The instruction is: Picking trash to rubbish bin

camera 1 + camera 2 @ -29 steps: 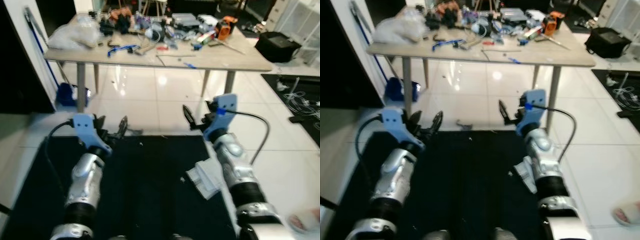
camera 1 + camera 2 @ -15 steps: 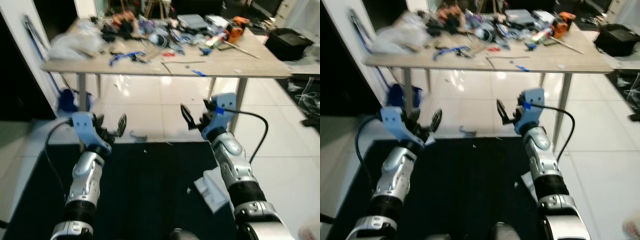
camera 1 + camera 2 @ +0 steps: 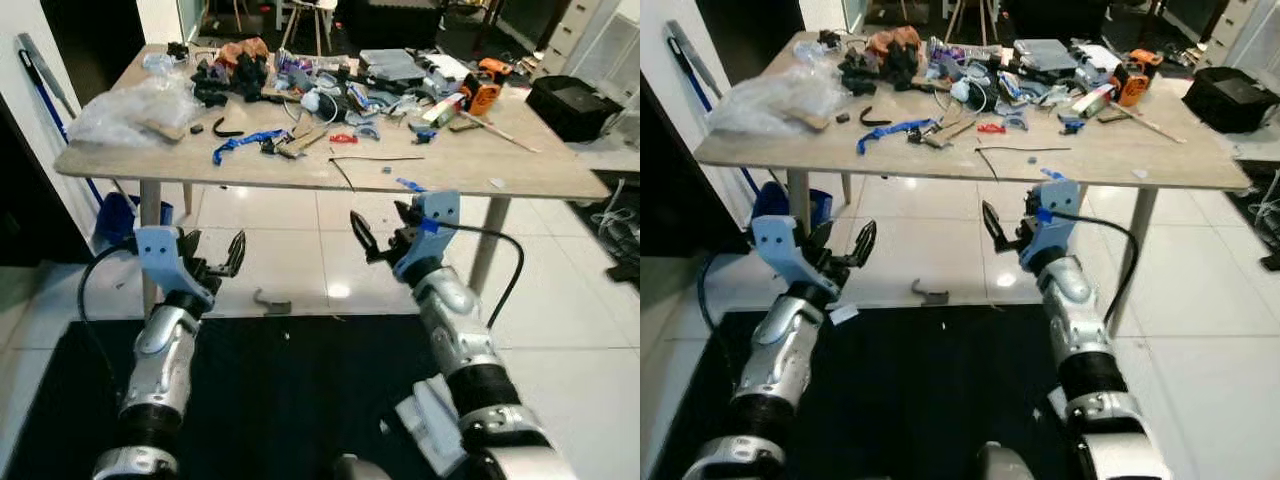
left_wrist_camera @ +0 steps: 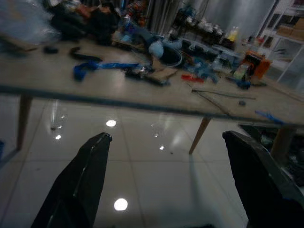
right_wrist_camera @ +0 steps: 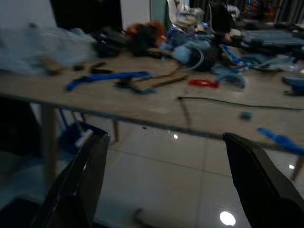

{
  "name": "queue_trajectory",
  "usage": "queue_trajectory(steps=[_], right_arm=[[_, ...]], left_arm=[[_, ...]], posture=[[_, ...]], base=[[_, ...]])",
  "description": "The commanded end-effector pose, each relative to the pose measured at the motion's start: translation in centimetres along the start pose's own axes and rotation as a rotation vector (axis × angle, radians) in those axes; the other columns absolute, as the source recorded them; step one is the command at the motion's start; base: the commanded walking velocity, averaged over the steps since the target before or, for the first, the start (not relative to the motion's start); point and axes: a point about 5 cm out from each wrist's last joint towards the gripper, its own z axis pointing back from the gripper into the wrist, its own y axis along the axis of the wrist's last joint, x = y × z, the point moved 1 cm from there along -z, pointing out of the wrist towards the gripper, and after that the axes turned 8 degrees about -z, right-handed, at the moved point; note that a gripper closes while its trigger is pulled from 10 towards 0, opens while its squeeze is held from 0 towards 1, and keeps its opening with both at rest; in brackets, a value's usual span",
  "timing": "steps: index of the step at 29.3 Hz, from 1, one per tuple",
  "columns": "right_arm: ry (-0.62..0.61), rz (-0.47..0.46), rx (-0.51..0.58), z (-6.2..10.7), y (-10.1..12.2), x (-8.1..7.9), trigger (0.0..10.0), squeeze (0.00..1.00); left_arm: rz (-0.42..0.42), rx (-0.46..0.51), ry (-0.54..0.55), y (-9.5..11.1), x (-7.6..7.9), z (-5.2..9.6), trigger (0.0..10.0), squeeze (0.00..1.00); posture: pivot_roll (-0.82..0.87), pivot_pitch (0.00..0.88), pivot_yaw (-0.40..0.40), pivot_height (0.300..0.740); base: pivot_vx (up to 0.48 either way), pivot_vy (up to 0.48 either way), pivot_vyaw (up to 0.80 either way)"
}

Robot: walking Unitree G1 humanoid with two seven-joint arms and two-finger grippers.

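Note:
A small grey scrap point(image 3: 270, 300) lies on the white tiles under the wooden table point(image 3: 520, 175), just past the far edge of the black mat point(image 3: 290, 400). A crumpled white piece point(image 3: 428, 432) rests on the mat beside my right forearm. Both arms are held forward above the mat. My left gripper point(image 3: 213, 252) is open and holds nothing; it is near the table's left leg. My right gripper point(image 3: 379, 233) is open and holds nothing, below the table's front edge. In the wrist views the fingers point(image 4: 85, 180) point(image 5: 256, 185) stand wide apart, facing the cluttered tabletop.
The tabletop carries several tools, cables, a plastic bag point(image 3: 135, 100) and an orange drill point(image 3: 483, 92). A blue container point(image 3: 775, 200) and a broom point(image 3: 55, 90) stand by the left wall. A black case point(image 3: 572, 102) sits on the floor at right.
The whole view has shifted: the table now shows larger and lower down, the mat lower. Both grippers stay open and have hardly moved in the view.

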Motion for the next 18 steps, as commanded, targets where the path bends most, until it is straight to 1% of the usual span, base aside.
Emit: queue_trajectory(steps=[1, 12, 18], right_arm=[[0.019, -0.004, 0.000, -0.2, 0.1, -0.5, 10.0, 0.00], [0.032, -0.008, 0.007, -0.3, 0.7, -0.5, 10.0, 0.00], [0.049, 0.007, 0.005, -0.5, 1.0, -0.7, 10.0, 0.00]], left_arm=[[-0.010, -0.015, 0.006, -0.2, -0.3, 0.3, 10.0, 0.00], [-0.018, 0.002, 0.001, 0.5, -0.2, 0.2, 10.0, 0.00], [-0.025, 0.008, -0.004, 0.9, -0.2, 0.1, 10.0, 0.00]], posture=[[0.01, 0.000, -0.044, 0.740], [0.00, 0.000, -0.039, 0.740], [0.00, 0.000, -0.038, 0.740]], base=[[0.480, 0.000, 0.00], [0.480, 0.000, 0.00], [0.480, 0.000, 0.00]])
